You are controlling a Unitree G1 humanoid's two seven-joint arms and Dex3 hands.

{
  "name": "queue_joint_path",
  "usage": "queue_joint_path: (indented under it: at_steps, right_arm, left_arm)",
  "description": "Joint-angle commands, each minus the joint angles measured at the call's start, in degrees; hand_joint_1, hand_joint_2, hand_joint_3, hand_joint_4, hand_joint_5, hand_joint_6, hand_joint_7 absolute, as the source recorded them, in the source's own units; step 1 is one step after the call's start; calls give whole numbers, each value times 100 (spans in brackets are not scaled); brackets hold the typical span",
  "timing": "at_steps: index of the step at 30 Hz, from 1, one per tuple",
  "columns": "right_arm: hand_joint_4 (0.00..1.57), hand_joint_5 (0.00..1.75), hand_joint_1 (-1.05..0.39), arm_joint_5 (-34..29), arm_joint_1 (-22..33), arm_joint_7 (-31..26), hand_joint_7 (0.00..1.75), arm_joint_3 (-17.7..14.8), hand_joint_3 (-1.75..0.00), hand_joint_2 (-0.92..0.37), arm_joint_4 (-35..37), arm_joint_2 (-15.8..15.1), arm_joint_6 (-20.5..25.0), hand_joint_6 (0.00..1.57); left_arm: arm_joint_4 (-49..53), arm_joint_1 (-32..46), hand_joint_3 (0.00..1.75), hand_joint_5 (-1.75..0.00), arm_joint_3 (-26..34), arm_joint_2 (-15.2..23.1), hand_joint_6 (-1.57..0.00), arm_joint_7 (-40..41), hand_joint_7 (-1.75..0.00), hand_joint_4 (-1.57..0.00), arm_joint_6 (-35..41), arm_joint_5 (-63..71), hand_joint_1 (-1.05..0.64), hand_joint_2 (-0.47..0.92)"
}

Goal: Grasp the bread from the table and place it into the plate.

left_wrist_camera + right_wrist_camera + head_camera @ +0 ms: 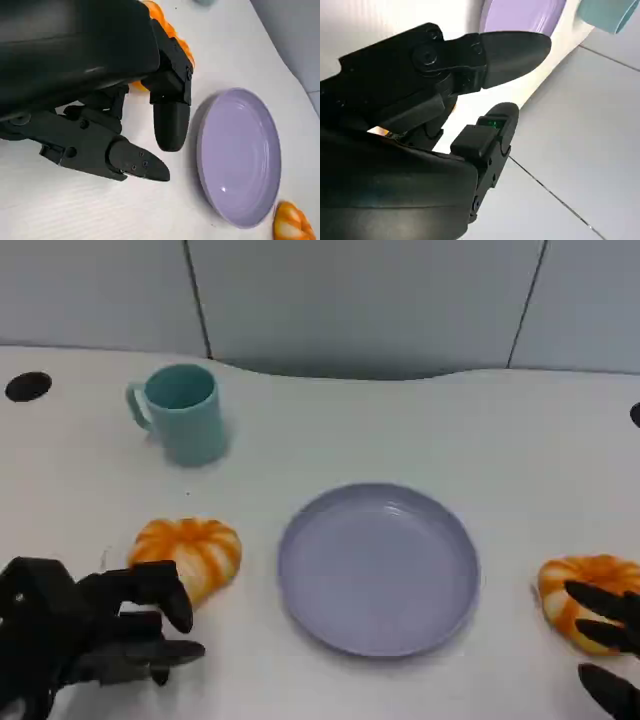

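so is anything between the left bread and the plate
Nothing visible. The left bread lies on bare table just left of the plate, with only an open strip of tabletop between them. The cup stands farther back, off that path. The left hand sits right beside the bread, not yet holding it.

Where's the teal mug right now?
In the head view, the teal mug stands upright at the table's far left, beyond the left bread and left of the purple plate.
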Motion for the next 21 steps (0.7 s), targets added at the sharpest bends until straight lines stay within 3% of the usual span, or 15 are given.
queue_joint_path:
  at_steps: [1,11,16,21]
  right_arm:
    - [98,1,-38,51,-5,-37,0,-49,-33,-92,-1,-52,-56,80]
    - [98,1,-39,31,26,-35,0,-43,-33,-92,-69,-37,20,80]
    - [99,1,-39,38,19,-37,0,-32,-33,-92,-74,-22,21,80]
    - [99,2,-39,11,24,-47,0,-14,-33,-92,-124,16,114,80]
  left_arm:
    - [-4,-48,2,-175,40,64,-53,17,-175,-68,59,11,-29,89]
    - [-6,-26,2,-175,72,43,-53,39,-175,-69,-81,1,-29,89]
    - [90,71,3,-175,163,-111,-54,345,-175,-73,-1285,126,-27,90]
    - [183,2,7,-175,131,98,-55,1218,-175,-78,-2944,1174,-29,91]
